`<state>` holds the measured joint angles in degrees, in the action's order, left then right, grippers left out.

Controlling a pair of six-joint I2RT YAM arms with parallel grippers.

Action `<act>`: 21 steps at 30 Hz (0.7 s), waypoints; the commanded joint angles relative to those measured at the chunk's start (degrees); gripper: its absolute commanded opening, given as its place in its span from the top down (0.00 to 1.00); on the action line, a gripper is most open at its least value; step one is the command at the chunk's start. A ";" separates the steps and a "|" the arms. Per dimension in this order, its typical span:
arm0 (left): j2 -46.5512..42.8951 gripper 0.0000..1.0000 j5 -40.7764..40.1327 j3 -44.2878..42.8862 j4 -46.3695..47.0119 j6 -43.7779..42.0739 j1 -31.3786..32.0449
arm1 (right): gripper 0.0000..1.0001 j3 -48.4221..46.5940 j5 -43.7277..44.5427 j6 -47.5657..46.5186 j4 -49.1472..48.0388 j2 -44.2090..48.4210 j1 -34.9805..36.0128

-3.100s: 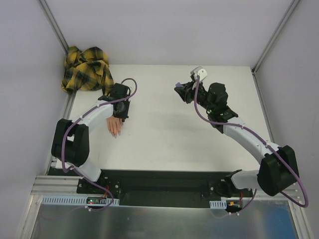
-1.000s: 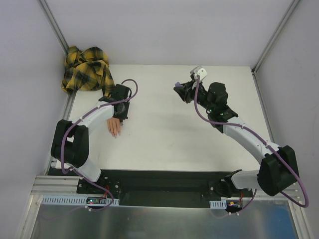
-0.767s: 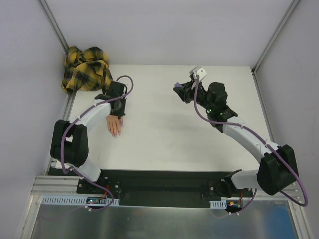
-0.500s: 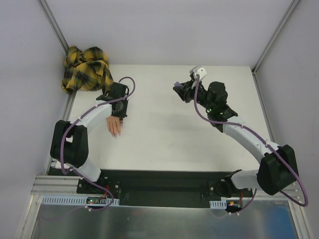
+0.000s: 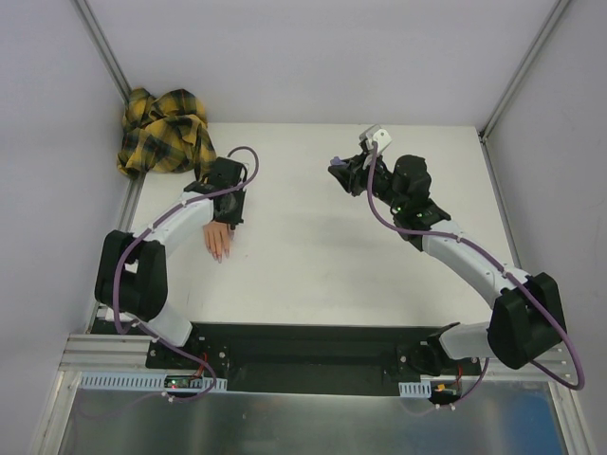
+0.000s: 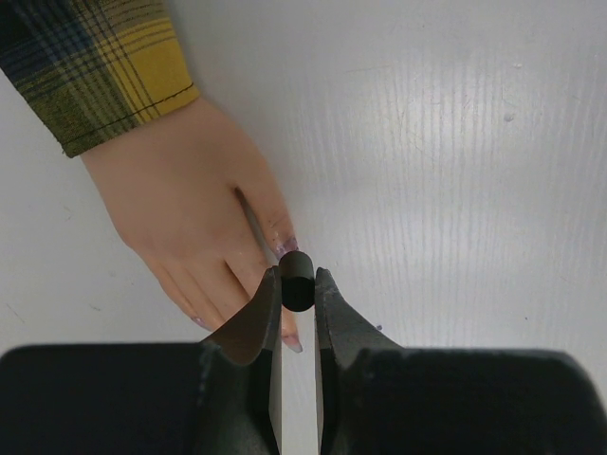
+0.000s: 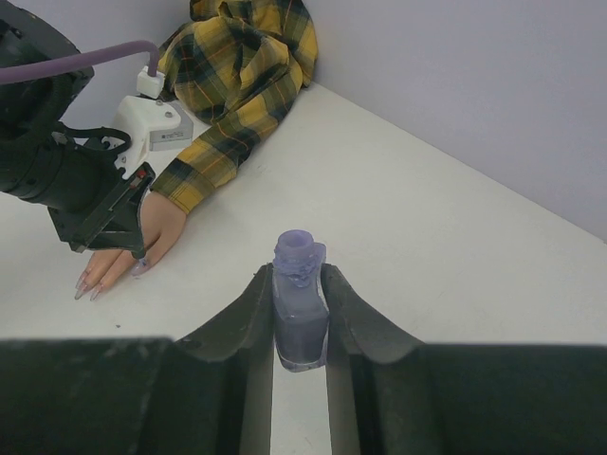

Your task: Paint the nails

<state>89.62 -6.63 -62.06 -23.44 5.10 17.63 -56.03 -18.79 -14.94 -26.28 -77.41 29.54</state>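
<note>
The fake hand [image 6: 190, 204] lies flat on the white table, with a yellow-black plaid sleeve [image 6: 104, 66] at its wrist. Its purplish-pink nails [image 6: 284, 245] show at the thumb and fingertips. My left gripper [image 6: 296, 277] is shut on a black brush cap [image 6: 296, 292] and holds it just over the thumb nail; the brush itself is hidden. In the top view the left gripper [image 5: 226, 220] is over the hand [image 5: 218, 243]. My right gripper [image 7: 300, 284] is shut on the open purple bottle [image 7: 300, 308], held upright at the table's back middle [image 5: 341, 171].
The rest of the plaid shirt [image 5: 166, 133] lies bunched in the back left corner. Grey walls close the table on three sides. The right wrist view shows the left gripper [image 7: 119, 223] on the hand [image 7: 152, 232].
The left gripper shifted a little toward the back left and came back over the hand. The right gripper with the bottle drifted slightly left.
</note>
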 commanded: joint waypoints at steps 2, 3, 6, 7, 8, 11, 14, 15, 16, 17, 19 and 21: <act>1.96 1.00 -0.48 -2.63 -0.73 -0.53 -1.10 | 1.00 -3.12 -1.16 0.61 -3.07 0.15 0.26; 2.22 1.00 -0.49 -2.54 -0.73 -0.53 -1.10 | 1.00 -3.12 -1.17 0.61 -3.07 0.24 0.26; 2.05 1.00 -0.22 -1.92 -0.73 -0.18 -1.10 | 1.00 -3.03 -1.34 0.61 -3.07 0.33 0.34; 1.96 1.00 -0.57 -1.23 -0.73 -0.09 -1.10 | 1.00 -3.03 -1.25 0.61 -3.07 0.50 0.26; 1.87 1.00 -0.92 -0.87 -0.73 -0.09 -1.10 | 1.00 -2.95 -1.17 0.53 -3.07 0.50 0.34; 0.82 1.00 -2.07 0.54 -0.82 -0.36 -0.93 | 1.00 -2.77 -1.16 0.53 -3.07 0.76 0.26; -1.03 1.00 -2.86 1.94 -0.82 -0.27 -0.49 | 1.00 -2.68 -1.08 0.53 -3.07 0.85 0.34; -1.55 1.00 -2.95 2.12 -0.82 -0.18 -0.40 | 1.00 -2.68 -1.16 0.53 -2.99 0.85 0.26; -1.56 1.00 -3.12 2.47 -0.82 -0.18 -0.40 | 1.00 -2.77 -1.17 0.53 -2.98 0.77 0.26; -1.64 1.00 -3.21 2.56 -0.82 -0.18 -0.31 | 1.00 -2.77 -1.17 0.53 -2.98 0.68 0.34; -1.38 1.00 -3.47 1.95 -0.73 -0.44 -0.31 | 1.00 -2.77 -1.17 0.53 -2.98 0.77 0.34; -0.33 1.00 -3.65 0.81 -0.82 -0.80 -0.40 | 1.00 -2.77 -1.08 0.53 -2.98 0.68 0.34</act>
<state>90.19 -7.97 -60.07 -23.31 5.08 17.21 -56.03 -18.79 -14.96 -26.26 -77.47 29.56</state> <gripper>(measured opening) 0.077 0.235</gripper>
